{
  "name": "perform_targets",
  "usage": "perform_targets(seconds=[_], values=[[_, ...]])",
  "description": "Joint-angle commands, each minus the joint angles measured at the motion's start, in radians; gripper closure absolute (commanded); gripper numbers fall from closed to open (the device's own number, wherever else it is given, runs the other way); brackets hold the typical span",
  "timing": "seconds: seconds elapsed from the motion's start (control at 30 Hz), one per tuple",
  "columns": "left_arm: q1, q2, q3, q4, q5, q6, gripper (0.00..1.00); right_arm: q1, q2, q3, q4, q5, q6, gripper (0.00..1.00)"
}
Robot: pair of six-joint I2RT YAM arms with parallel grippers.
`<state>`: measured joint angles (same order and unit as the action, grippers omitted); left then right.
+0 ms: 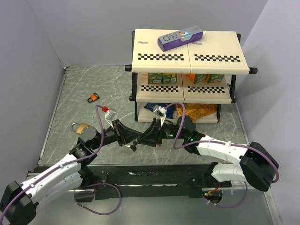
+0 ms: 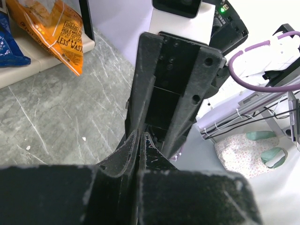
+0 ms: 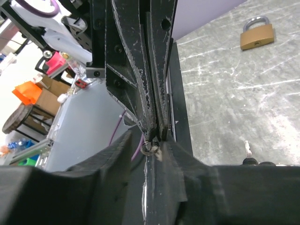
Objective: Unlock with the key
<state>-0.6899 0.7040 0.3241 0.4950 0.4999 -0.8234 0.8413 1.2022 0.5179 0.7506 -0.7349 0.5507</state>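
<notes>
My two grippers meet tip to tip over the middle of the table. My left gripper (image 1: 131,141) is shut, and its fingers (image 3: 140,84) pinch a small silver key ring (image 3: 150,146) at their tips. My right gripper (image 1: 141,138) is partly open at the same ring (image 3: 157,152). In the left wrist view my left gripper (image 2: 139,137) faces the right fingers (image 2: 164,93). A thin silver key with a black head (image 3: 247,150) hangs below the tips (image 1: 134,149). A brass padlock (image 1: 80,127) lies at the left (image 3: 257,33). A small orange-and-black padlock (image 1: 94,97) lies farther back.
A three-tier cream shelf rack (image 1: 187,56) stands at the back right with a purple box (image 1: 179,38) on top. Snack bags (image 1: 197,111) lie on its bottom shelf, and an orange bag (image 2: 61,33) shows in the left wrist view. Grey walls close in the sides.
</notes>
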Motion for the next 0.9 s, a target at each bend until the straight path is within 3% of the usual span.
perform_targets(seconds=[0.0, 0.1, 0.27, 0.37, 0.87], values=[[-0.002, 0.006, 0.023, 0.033, 0.034, 0.026, 0.99, -0.019, -0.006, 0.013, 0.099, -0.001, 0.014, 0.58], [-0.002, 0.009, 0.023, 0.034, 0.034, 0.026, 0.99, -0.025, -0.006, 0.013, 0.099, -0.006, 0.014, 0.57], [-0.002, 0.009, 0.021, 0.037, 0.023, 0.023, 0.99, -0.025, 0.01, 0.018, 0.107, -0.018, 0.02, 0.7], [-0.002, 0.005, 0.021, 0.039, 0.008, 0.02, 0.99, -0.025, 0.022, 0.016, 0.113, -0.034, 0.025, 0.72], [-0.002, 0.012, 0.018, 0.06, -0.012, 0.01, 0.99, -0.027, 0.03, 0.011, 0.093, -0.041, 0.009, 0.66]])
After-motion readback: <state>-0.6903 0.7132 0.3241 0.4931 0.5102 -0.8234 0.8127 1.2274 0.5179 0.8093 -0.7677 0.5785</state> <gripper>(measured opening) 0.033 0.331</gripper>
